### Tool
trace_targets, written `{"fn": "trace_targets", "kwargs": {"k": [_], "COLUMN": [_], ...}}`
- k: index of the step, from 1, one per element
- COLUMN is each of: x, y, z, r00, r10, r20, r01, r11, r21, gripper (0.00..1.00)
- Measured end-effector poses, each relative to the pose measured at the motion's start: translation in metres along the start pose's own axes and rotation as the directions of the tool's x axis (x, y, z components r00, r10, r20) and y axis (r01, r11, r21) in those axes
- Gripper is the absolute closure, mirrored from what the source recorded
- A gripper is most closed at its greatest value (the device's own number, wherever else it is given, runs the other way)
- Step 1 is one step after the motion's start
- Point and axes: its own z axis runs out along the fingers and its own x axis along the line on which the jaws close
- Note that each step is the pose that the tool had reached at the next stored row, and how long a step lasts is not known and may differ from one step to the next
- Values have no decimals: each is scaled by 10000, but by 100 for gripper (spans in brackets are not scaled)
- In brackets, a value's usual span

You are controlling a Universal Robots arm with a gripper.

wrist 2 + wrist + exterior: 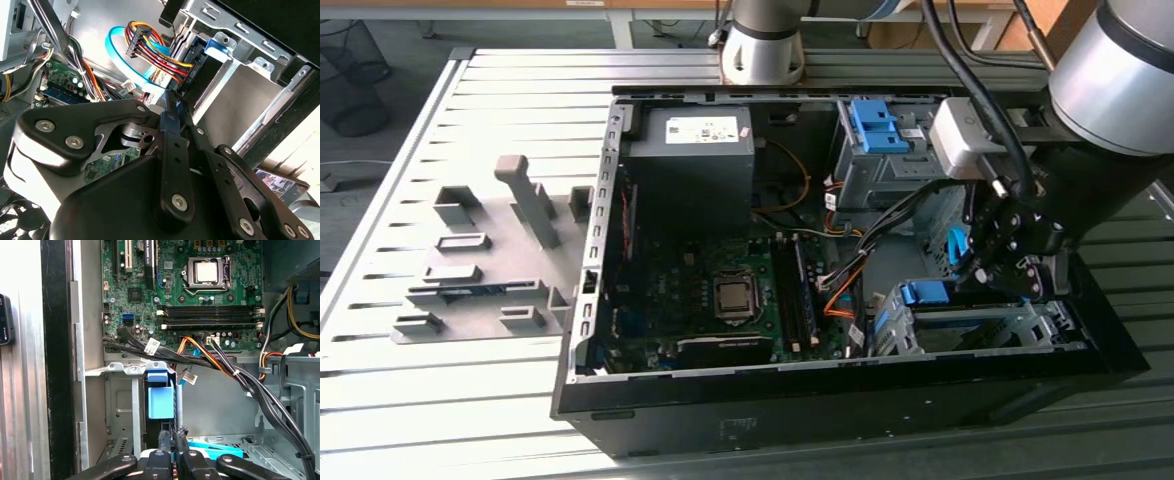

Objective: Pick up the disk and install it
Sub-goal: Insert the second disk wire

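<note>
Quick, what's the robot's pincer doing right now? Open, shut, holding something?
Pincer: shut, fingers pressed together inside the computer case, by the blue-framed disk in its drive cage; not clearly gripping anything.

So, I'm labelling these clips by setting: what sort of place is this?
Probably a workshop or lab bench: an open computer case lies on a slatted metal table, beside grey fixtures.

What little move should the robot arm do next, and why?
Probably nudge the disk gently deeper into its metal cage: the shut gripper sits right at the disk's blue frame, which looks already slotted in.
</note>
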Motion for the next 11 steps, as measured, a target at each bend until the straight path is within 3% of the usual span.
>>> {"fn": "trace_targets", "kwargs": {"k": [11], "x": [15], "y": [-10], "z": [14], "r00": [10000], "r10": [1], "r20": [29], "r01": [-1], "r11": [10000], "r21": [-1], "gripper": [84]}}
